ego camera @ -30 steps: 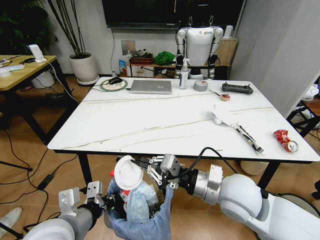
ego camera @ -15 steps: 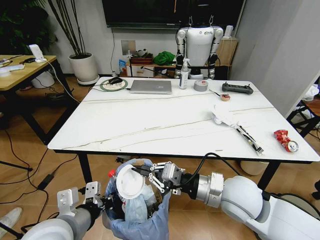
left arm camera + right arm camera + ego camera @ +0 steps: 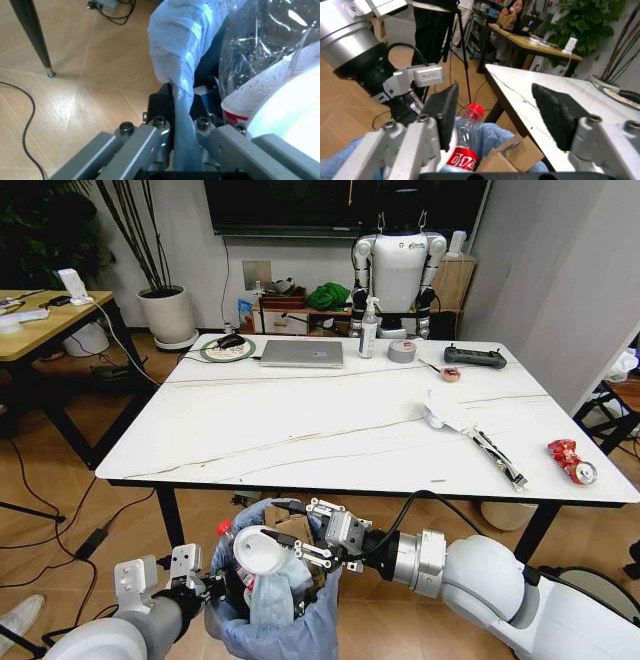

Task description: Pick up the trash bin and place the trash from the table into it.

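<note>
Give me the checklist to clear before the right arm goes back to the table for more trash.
1. Left gripper holding the trash bin: ok, shut on the bag's rim.
2. Right gripper free: ok, fingers apart over the bin, nothing between them.
3. Paper cup in the bin: ok, lying on top beside the bottle.
4. Table free of trash: not ok, crushed red can and white paper lie on it.
5. Room left in the bin: cannot tell.
</note>
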Controlling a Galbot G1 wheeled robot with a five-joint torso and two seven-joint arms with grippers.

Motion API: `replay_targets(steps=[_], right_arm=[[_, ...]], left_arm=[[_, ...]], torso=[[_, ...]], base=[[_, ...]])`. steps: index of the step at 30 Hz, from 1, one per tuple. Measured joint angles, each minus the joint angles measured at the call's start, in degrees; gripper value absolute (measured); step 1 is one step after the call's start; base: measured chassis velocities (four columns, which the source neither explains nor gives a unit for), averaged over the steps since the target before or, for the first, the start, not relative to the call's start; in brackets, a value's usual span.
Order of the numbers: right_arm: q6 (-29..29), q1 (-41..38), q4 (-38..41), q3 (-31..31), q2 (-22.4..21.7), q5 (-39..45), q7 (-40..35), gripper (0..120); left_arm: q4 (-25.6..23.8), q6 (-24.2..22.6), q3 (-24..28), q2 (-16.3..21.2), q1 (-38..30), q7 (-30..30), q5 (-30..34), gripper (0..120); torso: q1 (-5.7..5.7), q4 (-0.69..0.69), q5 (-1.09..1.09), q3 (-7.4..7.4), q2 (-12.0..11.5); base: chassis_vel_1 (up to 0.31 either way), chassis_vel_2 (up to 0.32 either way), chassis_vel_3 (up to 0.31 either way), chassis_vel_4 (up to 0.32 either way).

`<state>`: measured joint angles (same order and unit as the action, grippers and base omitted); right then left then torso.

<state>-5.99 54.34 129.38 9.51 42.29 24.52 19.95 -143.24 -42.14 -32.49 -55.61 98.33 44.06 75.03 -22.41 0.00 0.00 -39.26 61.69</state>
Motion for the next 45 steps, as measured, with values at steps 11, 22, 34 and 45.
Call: replay_targets(steps=[11, 22, 34, 45], right_arm=[[-4.82, -0.12, 1.45, -2.03, 2.27, 5.96, -14.69, 97], [-9.76, 6.25, 3.42, -11.59, 7.31, 8.32, -36.56, 100], [-12.44, 21.15, 4.65, -24.9, 17.21, 1.33, -38.56, 100], [-13.45, 26.91, 7.07, -30.72, 27.29, -3.2, -37.37, 100]], left_arm=[[0.0, 0.0, 0.12, -0.11, 0.15, -0.09, -0.14, 0], [0.0, 0.0, 0.26, -0.89, 0.43, -0.21, -0.95, 0], [0.0, 0.0, 0.76, -1.56, 0.73, -0.58, -2.44, 0], [0.0, 0.0, 1.49, -1.22, 1.57, -1.16, -3.73, 0]], torso=[[0.0, 0.0, 0.0, 0.0, 0.0], [0.0, 0.01, 0.0, 0.0, 0.0], [0.01, -0.01, -0.01, 0.01, 0.0], [0.01, 0.0, -0.01, 0.0, 0.0]], base=[[0.0, 0.0, 0.0, 0.0], [0.0, 0.0, 0.0, 0.0], [0.0, 0.0, 0.0, 0.0], [0.0, 0.0, 0.0, 0.0]])
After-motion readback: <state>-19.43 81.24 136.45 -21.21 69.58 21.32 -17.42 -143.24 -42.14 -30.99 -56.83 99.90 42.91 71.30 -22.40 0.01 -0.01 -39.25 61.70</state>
